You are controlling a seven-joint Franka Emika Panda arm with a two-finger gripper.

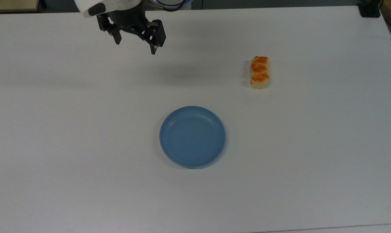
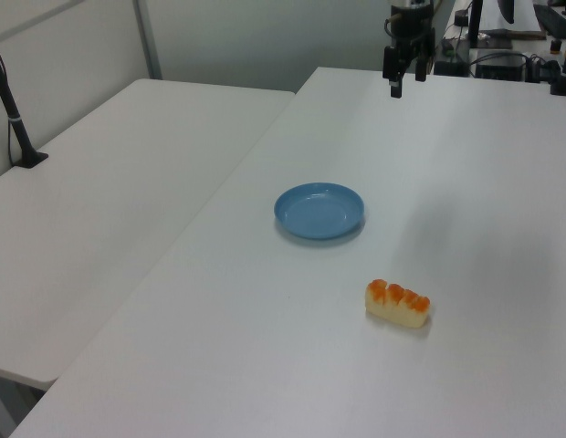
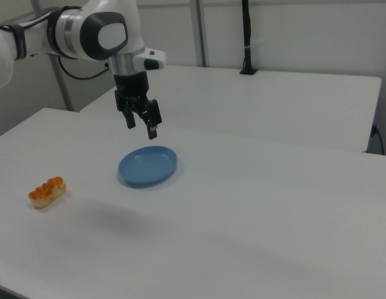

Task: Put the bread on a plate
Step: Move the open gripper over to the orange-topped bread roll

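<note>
The gripper (image 1: 135, 48) hangs spread wide and empty over the table's (image 1: 53, 129) far edge, its arm cut off; the bread (image 1: 259, 72) and plate (image 1: 192, 136) lie well apart.

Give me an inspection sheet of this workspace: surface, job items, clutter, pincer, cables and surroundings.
Surface: white table, bare apart from the job's things.
Bread: lying on the table, apart from the plate, untouched.
Plate: blue, nothing on it.
Clutter: nothing seen.
Pincer: open, holding nothing, above the table, away from both items.
Cables: black cable hanging by the arm.
Surroundings: second white table alongside, black post on it.
</note>
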